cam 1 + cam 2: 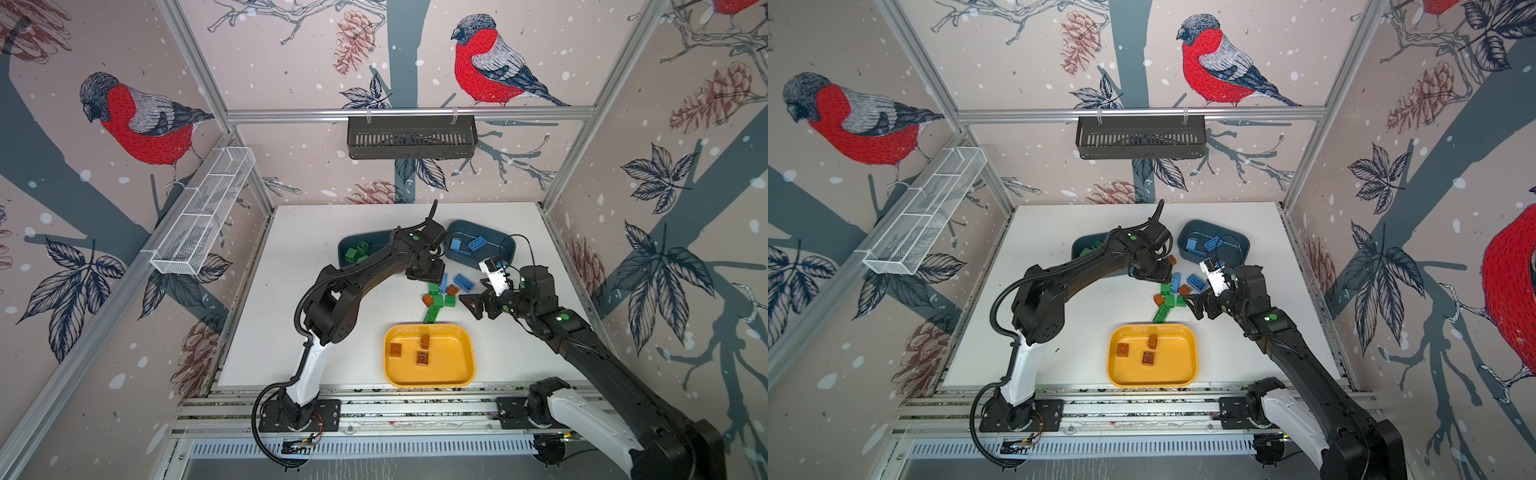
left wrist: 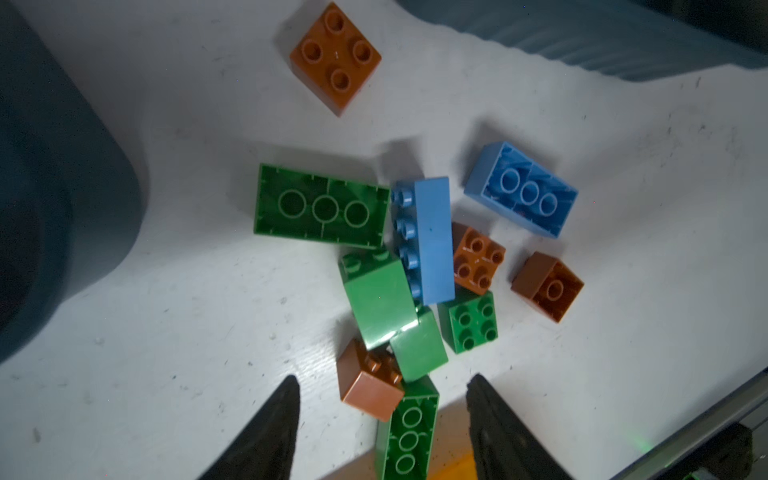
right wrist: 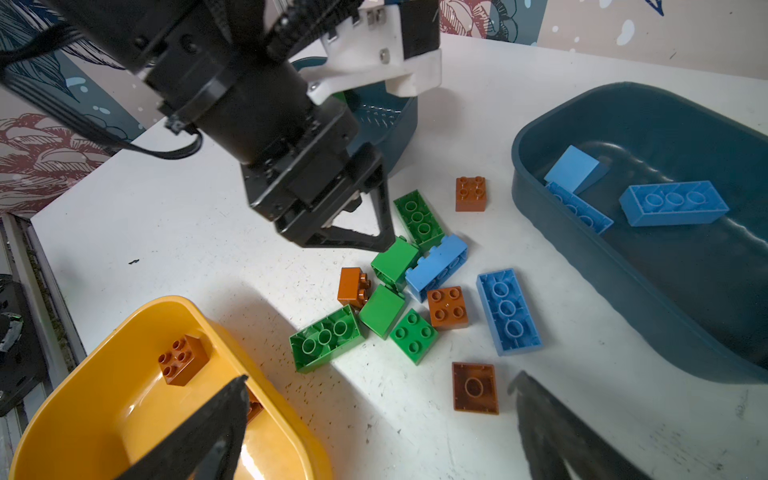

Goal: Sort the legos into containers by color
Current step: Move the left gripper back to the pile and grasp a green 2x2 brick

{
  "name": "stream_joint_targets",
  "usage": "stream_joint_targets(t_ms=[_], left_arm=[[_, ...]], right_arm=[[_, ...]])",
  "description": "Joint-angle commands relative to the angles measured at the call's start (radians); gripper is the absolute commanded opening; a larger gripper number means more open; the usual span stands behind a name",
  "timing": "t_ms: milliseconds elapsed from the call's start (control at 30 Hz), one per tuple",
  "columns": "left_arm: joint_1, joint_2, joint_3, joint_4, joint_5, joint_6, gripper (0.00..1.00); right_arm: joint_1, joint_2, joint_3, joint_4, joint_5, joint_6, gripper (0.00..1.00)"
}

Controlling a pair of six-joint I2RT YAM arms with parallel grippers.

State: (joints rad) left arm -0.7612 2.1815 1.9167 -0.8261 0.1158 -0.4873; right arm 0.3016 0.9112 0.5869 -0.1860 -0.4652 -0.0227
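Top views. Yellow tray (image 1: 451, 365) at the table's (image 1: 291, 332) near edge, with three brown bricks (image 1: 422, 357) inside. Just past the tray's far rim is the loose pile of legos (image 1: 440, 297), green, blue and brown mixed. Farther out, off the tray's far-left corner, is the dark teal green-brick tub (image 1: 343, 257), partly behind the left arm (image 1: 357, 282). Off the far-right corner is the matching blue-brick tub (image 1: 500, 245). Left gripper (image 1: 1150, 272) hangs over the pile's side away from the tray; jaw gap unreadable here. Right gripper (image 1: 471, 306) is beyond the tray's far-right corner, beside the pile, jaws spread.

Left wrist view. Left gripper's two fingers (image 2: 270, 432) stand about half spread, nothing clamped. Eleven loose bricks: five green, two blue, four brown. A green oblong brick (image 2: 409, 432), hollow side up, ends at a sliver of the tray; contact unclear. A lone brown square brick (image 2: 336, 56), studs up, lies farthest from the tray.

Right wrist view. Right gripper's fingers (image 3: 199, 432) are wide apart and empty, one above the tray's corner. Left gripper's fingertip (image 3: 384, 241) sits at a green square brick (image 3: 395, 262) on the pile's side away from the tray; touching or not, cannot tell. Three blue bricks (image 3: 673, 203) lie in the blue-brick tub.
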Motion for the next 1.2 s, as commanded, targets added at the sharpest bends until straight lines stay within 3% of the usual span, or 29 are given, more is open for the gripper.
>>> stream_joint_targets(t_ms=[0, 233, 433, 600, 767, 1167], left_arm=[[0.005, 0.042, 0.070, 0.023, -0.070, -0.114, 0.65], [-0.001, 0.071, 0.091, 0.041, -0.211, -0.441, 0.66], [-0.017, 0.086, 0.069, 0.057, -0.235, -0.662, 0.66], [-0.025, 0.150, 0.148, -0.006, -0.288, -0.736, 0.66], [-0.023, 0.212, 0.193, -0.017, -0.251, -0.779, 0.65], [-0.015, 0.288, 0.267, -0.074, -0.281, -0.799, 0.61]], right_arm=[[-0.003, -0.001, -0.001, 0.015, 0.013, 0.009, 0.99], [-0.009, -0.002, -0.005, 0.016, 0.018, 0.015, 0.99], [-0.024, -0.012, -0.009, 0.006, 0.023, 0.010, 1.00], [-0.036, -0.015, -0.006, 0.006, 0.017, 0.013, 0.99], [-0.043, -0.015, -0.004, 0.001, 0.012, 0.009, 0.99], [-0.064, -0.029, -0.004, -0.009, 0.010, 0.001, 0.99]])
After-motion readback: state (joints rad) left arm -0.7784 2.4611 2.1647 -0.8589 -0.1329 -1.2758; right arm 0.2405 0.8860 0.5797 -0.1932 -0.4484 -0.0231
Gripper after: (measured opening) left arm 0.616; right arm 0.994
